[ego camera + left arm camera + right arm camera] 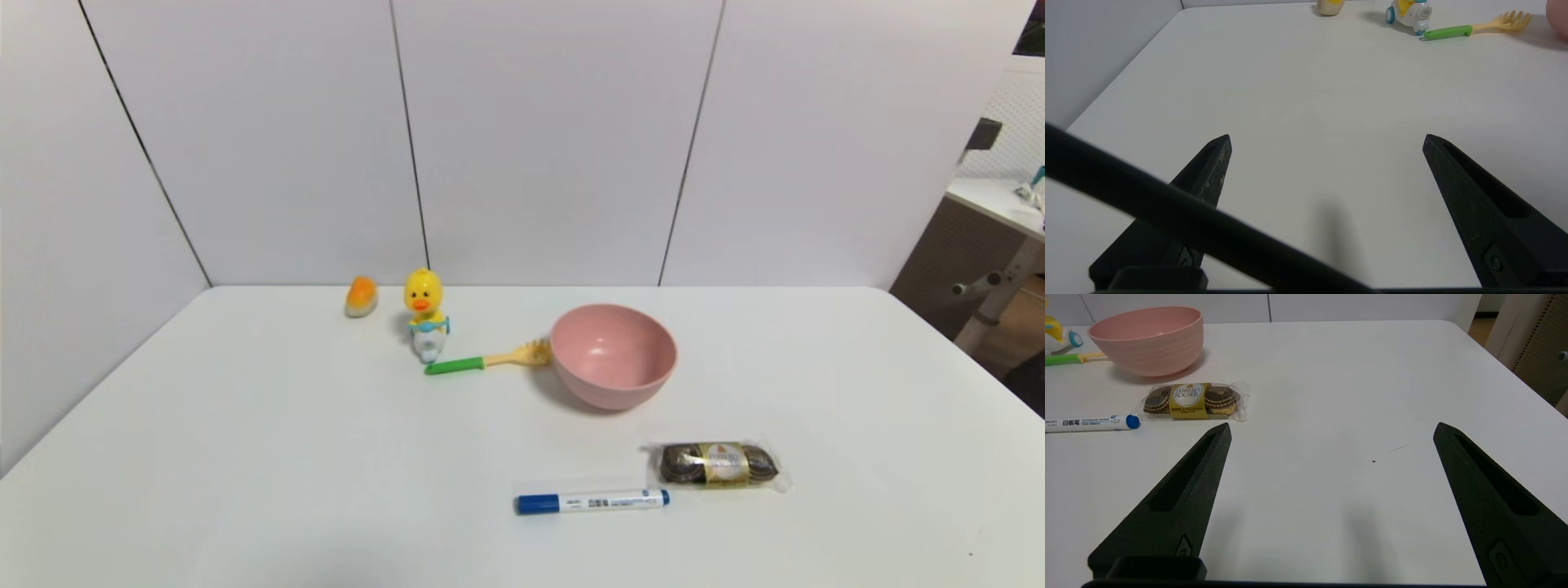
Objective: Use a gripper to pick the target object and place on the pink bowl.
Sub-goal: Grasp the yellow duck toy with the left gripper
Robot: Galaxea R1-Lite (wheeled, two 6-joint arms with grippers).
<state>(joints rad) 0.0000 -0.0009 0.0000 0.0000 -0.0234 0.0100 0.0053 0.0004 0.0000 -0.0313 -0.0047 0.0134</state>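
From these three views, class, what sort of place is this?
Probably a robot test bench in a lab: a white table walled by plain panels, loose props like the duck toy and pink bowl.

a lab-like test booth; white table [245, 457] boxed by plain white panels [555, 139]; desk [992, 200] beyond

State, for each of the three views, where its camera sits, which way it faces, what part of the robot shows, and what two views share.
Head view: high on the robot, looking forward and down at the table; no arm shows.
Left wrist view: behind the open left hand, facing the duck toy and fork.
Right wrist view: behind the open right hand, facing the pink bowl, chocolates and marker.
Both wrist views share duck, fork and bowl.
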